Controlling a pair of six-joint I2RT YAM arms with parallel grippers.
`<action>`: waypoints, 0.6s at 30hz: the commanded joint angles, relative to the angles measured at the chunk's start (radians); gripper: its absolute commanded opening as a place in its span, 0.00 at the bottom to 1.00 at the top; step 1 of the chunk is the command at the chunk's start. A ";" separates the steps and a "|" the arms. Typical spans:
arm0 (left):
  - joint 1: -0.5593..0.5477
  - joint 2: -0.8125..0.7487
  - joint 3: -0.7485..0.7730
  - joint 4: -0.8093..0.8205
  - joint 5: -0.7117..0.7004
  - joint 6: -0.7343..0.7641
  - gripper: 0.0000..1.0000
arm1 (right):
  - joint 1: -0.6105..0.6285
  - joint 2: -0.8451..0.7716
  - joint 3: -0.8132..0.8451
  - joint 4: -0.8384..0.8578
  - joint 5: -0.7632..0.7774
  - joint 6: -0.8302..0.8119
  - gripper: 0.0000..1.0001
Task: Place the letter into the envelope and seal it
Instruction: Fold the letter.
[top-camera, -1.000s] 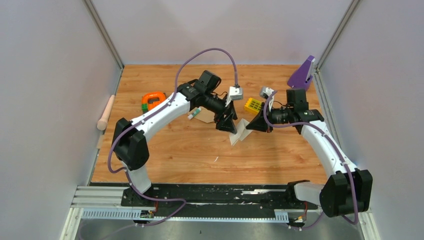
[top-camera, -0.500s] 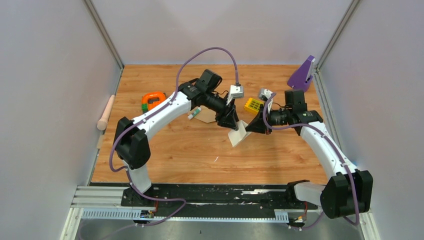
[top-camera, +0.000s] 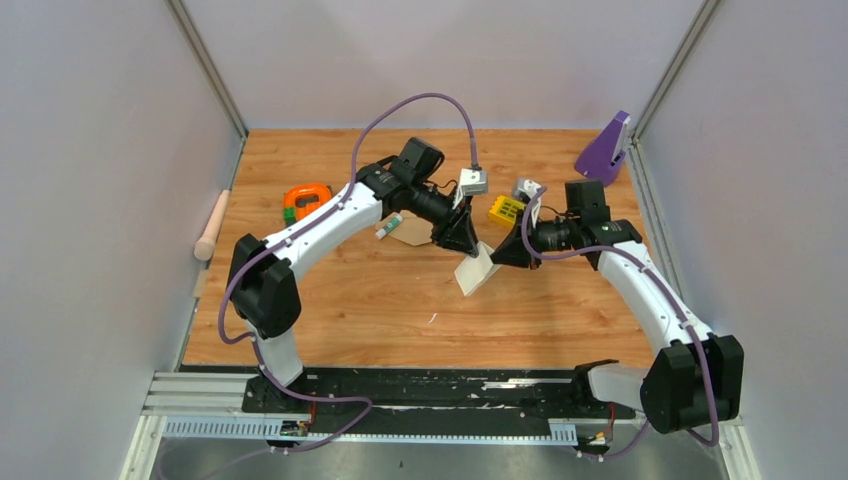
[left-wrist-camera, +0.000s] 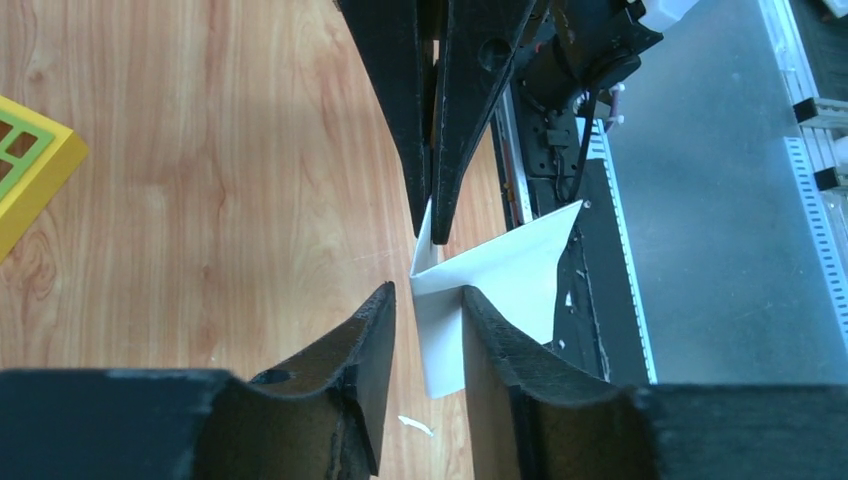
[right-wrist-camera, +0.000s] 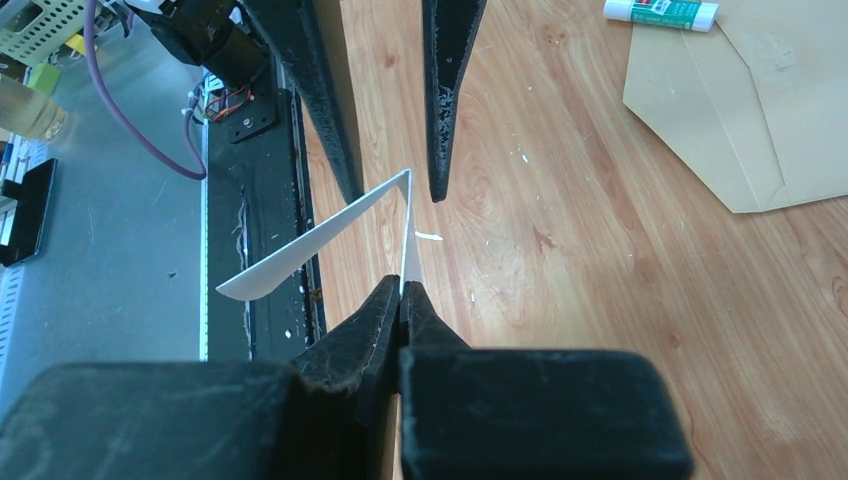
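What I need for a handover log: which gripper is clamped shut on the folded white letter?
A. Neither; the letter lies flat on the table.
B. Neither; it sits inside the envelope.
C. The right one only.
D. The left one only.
C: in the right wrist view the right gripper has its fingers pressed together on an edge of the letter, while the jaws of the left gripper stand apart on either side of the sheet.
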 joint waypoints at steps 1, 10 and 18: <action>-0.003 0.011 0.053 -0.001 0.051 -0.002 0.42 | 0.015 0.007 0.008 0.017 -0.006 -0.021 0.00; -0.015 0.024 0.054 -0.041 0.055 0.043 0.31 | 0.016 -0.016 0.018 0.031 -0.027 0.010 0.00; -0.031 0.030 0.063 -0.060 0.028 0.069 0.04 | 0.015 -0.036 0.022 0.036 -0.053 0.030 0.00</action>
